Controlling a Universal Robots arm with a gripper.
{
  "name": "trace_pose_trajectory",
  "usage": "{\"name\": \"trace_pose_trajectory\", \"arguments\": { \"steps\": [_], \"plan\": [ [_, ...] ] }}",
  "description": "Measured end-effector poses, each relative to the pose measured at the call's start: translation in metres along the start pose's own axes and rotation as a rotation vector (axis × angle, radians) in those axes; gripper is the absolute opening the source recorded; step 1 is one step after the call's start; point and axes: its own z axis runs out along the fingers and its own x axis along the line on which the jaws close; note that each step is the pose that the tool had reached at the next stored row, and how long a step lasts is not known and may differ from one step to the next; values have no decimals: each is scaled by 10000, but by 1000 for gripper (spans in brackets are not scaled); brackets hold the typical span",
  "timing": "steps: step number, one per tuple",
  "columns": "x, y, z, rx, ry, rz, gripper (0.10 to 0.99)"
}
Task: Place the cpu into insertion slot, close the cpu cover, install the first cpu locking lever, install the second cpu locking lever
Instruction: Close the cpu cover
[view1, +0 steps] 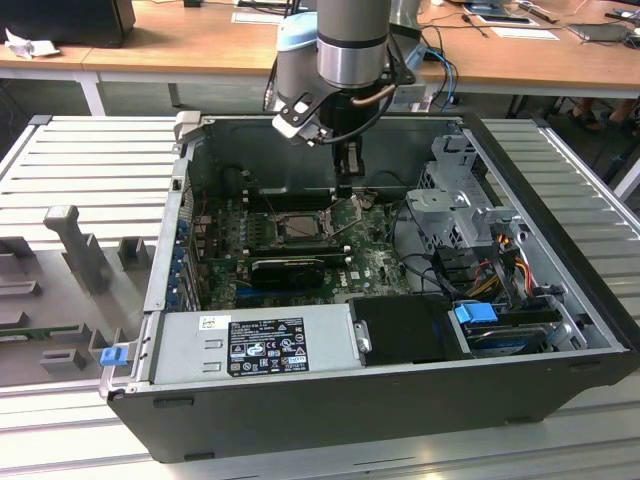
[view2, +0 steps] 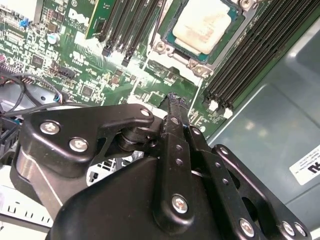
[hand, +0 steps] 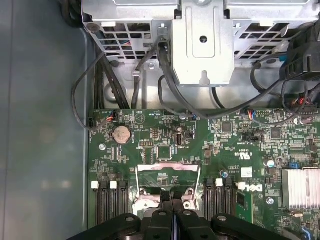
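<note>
The arm (view1: 350, 40) drops straight down into the open computer case (view1: 400, 400). The gripper (view1: 345, 185) has its fingers pressed together with nothing visible between them, the tips close by the cpu cover (hand: 167, 166), which is flipped open off the socket. The cpu (view2: 205, 25) sits pale face up in the insertion slot (view1: 276, 228). There's a printed label (view1: 268, 345) on the power supply. Black cables (hand: 80, 95) and the drive cage (hand: 205, 40) crowd one edge of the board, and memory slots (view2: 250, 65) flank the socket.

There is one computer case (view1: 400, 405), one green motherboard (hand: 165, 130), one cpu (view2: 205, 25), one coin-cell battery (hand: 121, 134), one silver heatsink (hand: 301, 188), one power supply (view1: 190, 350) and one hand (hand: 172, 194).
</note>
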Motion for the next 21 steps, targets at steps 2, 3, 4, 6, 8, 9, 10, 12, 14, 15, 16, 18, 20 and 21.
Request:
{"name": "trace_pose_trajectory", "arguments": {
  "steps": [2,3,4,6,8,9,10,12,14,15,16,18,20,21],
  "plan": [
    [0,28,2,0,0,-2,106],
    [1,48,4,0,0,-3,106],
    [1,68,5,0,1,-5,106],
    [2,97,8,-1,2,-5,106],
    [2,123,9,0,1,-6,106],
    [2,138,11,0,1,-7,106],
    [2,154,12,0,1,-8,106],
    [3,183,14,0,1,-9,106],
    [4,213,16,0,1,-10,106],
    [4,238,18,0,2,-11,106],
    [5,255,19,0,2,-11,106],
    [5,281,21,0,2,-11,106],
    [6,306,23,0,2,-12,106],
    [9,321,24,1,1,-12,106]
  ]
}}
